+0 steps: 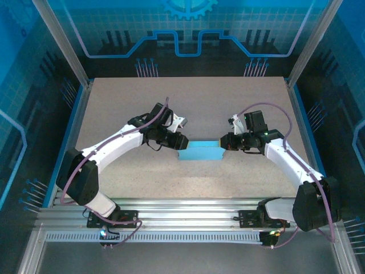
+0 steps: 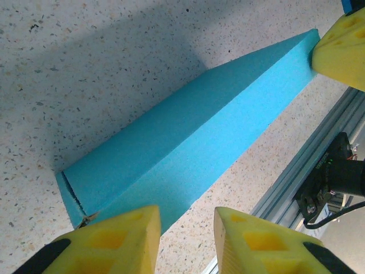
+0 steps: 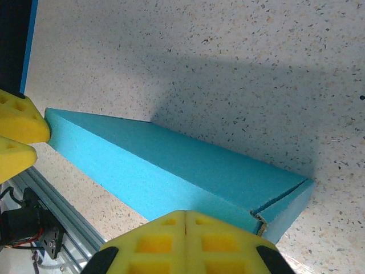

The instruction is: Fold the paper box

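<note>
The paper box (image 1: 199,152) lies on the table as a long, flat, bright blue closed shape between the two arms. My left gripper (image 1: 181,141) is at its left end. In the left wrist view its yellow fingers stand apart (image 2: 188,216) with bare table between them, and the left finger overlaps the box's (image 2: 188,137) near corner. My right gripper (image 1: 224,142) is at the right end, with its pads shut together (image 3: 186,216) against the box (image 3: 171,165), beside a slightly gaping end seam. Each wrist view shows the other gripper's fingertips touching the far end.
The speckled table (image 1: 188,103) stretches behind and in front of the box. An aluminium rail (image 1: 182,208) runs along the near edge. Blue enclosure walls and metal posts (image 1: 63,45) ring the table.
</note>
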{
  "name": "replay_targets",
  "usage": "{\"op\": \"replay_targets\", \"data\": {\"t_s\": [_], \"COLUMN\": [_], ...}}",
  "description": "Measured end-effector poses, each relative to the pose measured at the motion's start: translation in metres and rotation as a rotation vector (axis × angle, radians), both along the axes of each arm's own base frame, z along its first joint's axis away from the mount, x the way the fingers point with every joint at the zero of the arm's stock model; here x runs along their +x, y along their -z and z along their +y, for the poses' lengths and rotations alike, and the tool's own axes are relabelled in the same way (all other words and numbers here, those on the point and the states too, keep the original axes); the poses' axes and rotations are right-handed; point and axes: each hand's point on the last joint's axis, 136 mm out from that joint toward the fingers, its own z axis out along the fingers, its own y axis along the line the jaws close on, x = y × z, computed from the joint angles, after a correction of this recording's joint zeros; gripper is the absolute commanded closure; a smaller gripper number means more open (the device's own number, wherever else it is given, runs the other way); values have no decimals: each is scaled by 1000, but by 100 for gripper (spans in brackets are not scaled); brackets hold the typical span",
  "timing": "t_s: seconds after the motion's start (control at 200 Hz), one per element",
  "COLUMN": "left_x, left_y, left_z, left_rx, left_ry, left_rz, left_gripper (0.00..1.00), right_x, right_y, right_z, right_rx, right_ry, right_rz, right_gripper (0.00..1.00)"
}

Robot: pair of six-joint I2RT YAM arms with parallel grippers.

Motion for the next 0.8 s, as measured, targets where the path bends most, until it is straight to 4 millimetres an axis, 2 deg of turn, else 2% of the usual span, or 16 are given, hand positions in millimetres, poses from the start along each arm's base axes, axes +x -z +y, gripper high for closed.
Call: {"op": "replay_targets", "data": {"t_s": [0.225,0.32,0.49,0.61,0.71,0.771,0.801], "left_x": [-1,0,-2,-1,2,5,6], "left_y": [1,-1,-5,-13,-25,-32,-35], "left_z": [1,1,2,2,-1,-2,-3], "left_rx": [-27,-34,-34,-33,-43,-50,-53], "left_ry": [-3,-3,-8,-22,-25,-25,-26], "left_rz": [-47,-58,-51,-38,-51,-62,-67], "left_gripper": [70,69,62,55,53,51,51], "right_x": [2,2,-3,-4,0,2,2], "right_y": [2,1,-6,-23,-38,-44,-47], "right_z": [-1,0,7,19,24,26,28], "right_rx": [0,-3,-65,-84,-90,-98,-103], "right_ry": [7,6,-28,-73,-93,-107,-118], "right_rz": [-28,-35,-54,-92,-140,-164,-175], "right_gripper": [95,91,86,83,74,59,49]}}
